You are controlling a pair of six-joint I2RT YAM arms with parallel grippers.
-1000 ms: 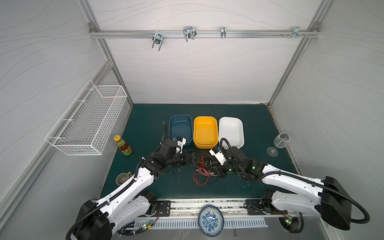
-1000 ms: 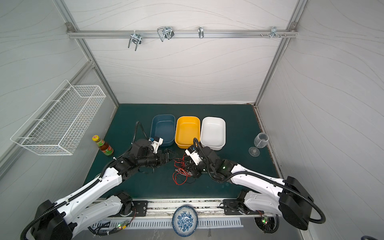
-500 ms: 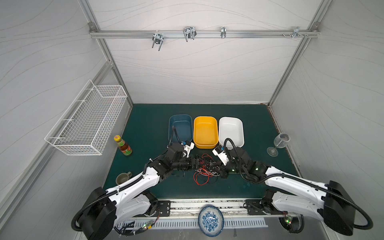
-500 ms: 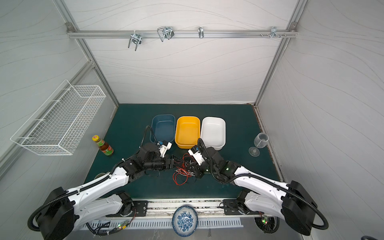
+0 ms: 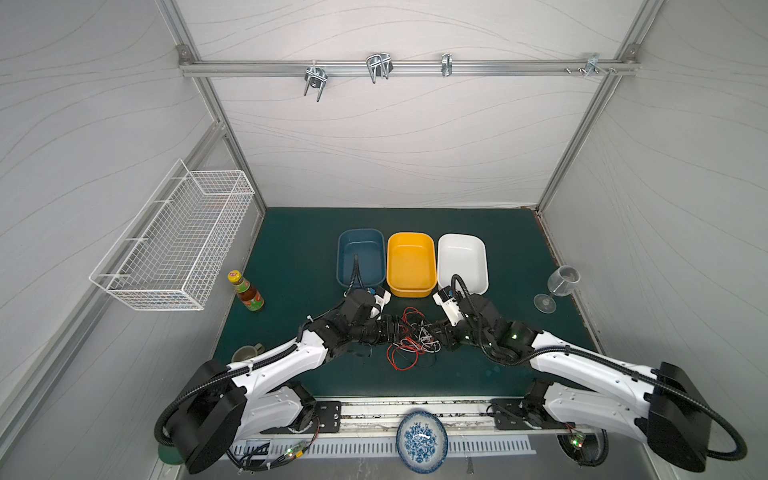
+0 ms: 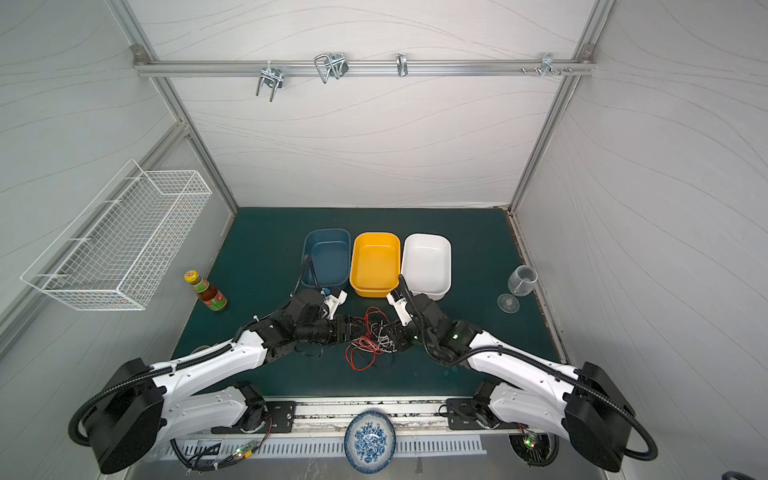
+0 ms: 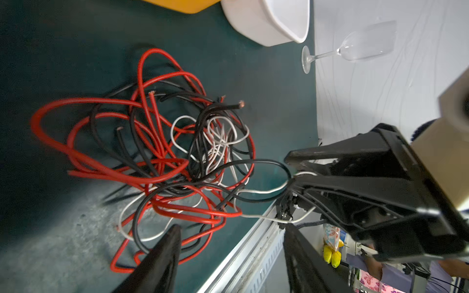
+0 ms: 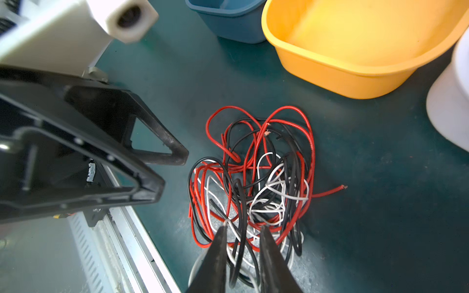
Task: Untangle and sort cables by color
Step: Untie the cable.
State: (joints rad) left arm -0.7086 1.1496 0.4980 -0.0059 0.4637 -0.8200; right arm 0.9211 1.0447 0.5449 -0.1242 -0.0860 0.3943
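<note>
Cables (image 5: pixel 411 338) in red, white and black lie in one knotted heap on the green mat (image 5: pixel 291 249), just in front of the blue bin (image 5: pixel 345 249), the yellow bin (image 5: pixel 411 237) and the white bin (image 5: pixel 461 238). No bin shows a cable inside. The heap sits between the two arms.

The left gripper (image 7: pixel 231 228) has its jaws spread wide at the edge of the pile. Nothing lies between them, and a red loop sits just beside one finger. The right gripper (image 8: pixel 243 228) comes in from the opposite side with its jaws only narrowly parted. A few black and white strands run loosely through the gap, not pinched as far as I can make out.

Nothing looks sorted yet, so I'd judge this the early pulling-apart stage. To do it well, each arm wants a single strand, not a bundle. The right one should shed the black before closing on a white, since the white strands look thinnest and bunch up in the middle. The left would do best taking a free red end or an outer red loop. It should then draw away slowly and low, so the knot loosens instead of cinching. If the whole heap drags along, ease off and regrip nearer a loose end.
</note>
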